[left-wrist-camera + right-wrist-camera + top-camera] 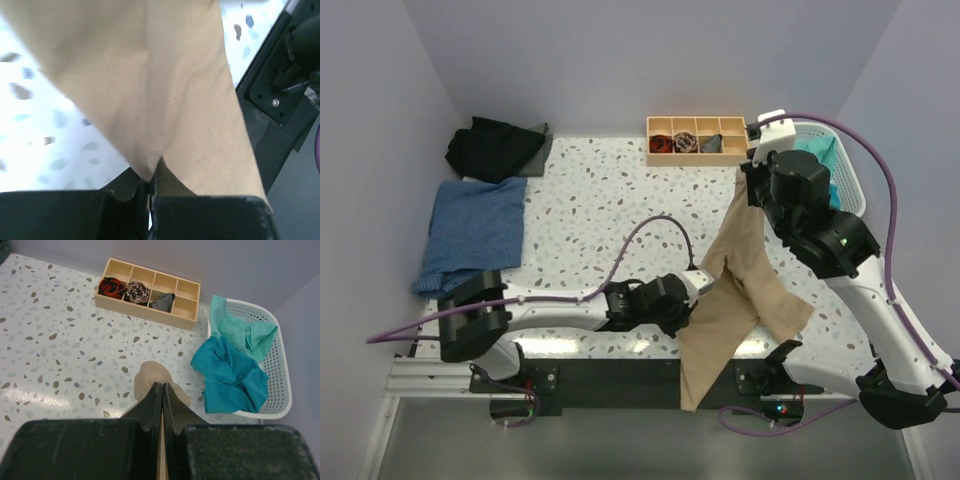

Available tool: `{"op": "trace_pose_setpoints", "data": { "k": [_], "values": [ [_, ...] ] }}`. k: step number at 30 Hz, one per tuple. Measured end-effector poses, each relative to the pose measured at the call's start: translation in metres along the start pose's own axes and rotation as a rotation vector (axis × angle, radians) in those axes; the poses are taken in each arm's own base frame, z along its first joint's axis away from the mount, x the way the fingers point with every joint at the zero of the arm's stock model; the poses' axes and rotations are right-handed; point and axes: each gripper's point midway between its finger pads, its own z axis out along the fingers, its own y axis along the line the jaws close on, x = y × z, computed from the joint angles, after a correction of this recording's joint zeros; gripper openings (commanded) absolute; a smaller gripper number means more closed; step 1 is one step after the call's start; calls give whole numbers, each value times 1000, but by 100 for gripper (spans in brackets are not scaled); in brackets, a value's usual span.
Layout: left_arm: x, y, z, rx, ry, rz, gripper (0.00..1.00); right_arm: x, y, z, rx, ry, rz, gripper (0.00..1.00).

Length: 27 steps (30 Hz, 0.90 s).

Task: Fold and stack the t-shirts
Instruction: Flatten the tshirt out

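Note:
The tan-beige t-shirt (pixel 740 285) hangs stretched between my two grippers, its lower part draped over the table's near edge. My right gripper (pixel 752 168) is shut on its upper end, held high near the basket; cloth bulges past the fingertips in the right wrist view (pixel 150 377). My left gripper (pixel 698 285) is shut on a lower edge of the same shirt (pixel 175 90). A denim-blue t-shirt (pixel 472 230) lies flat at the left, a black one (pixel 492 147) behind it. Teal t-shirts (pixel 232 365) spill from the basket.
A white plastic laundry basket (pixel 280 365) stands at the back right, also in the top view (pixel 850 170). A wooden tray with eight compartments (pixel 698 140) holding small items sits at the back middle. Purple cables loop over the table.

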Motion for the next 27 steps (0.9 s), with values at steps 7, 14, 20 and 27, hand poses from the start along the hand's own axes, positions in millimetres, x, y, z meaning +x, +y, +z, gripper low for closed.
{"op": "trace_pose_setpoints", "data": {
  "k": [7, 14, 20, 27],
  "values": [
    [-51, 28, -78, -202, -154, -11, 0, -2, -5, -9, 0, -15, 19, 0],
    [-102, 61, -209, -414, -377, -90, 0, 11, -7, -36, -58, -4, 78, 0],
    [-130, 74, -313, -489, -531, -186, 0, 10, -12, -83, -166, -64, 153, 0],
    [-150, 64, -380, -453, -550, -199, 1, -2, -24, -144, -294, -183, 223, 0]
  ]
}}
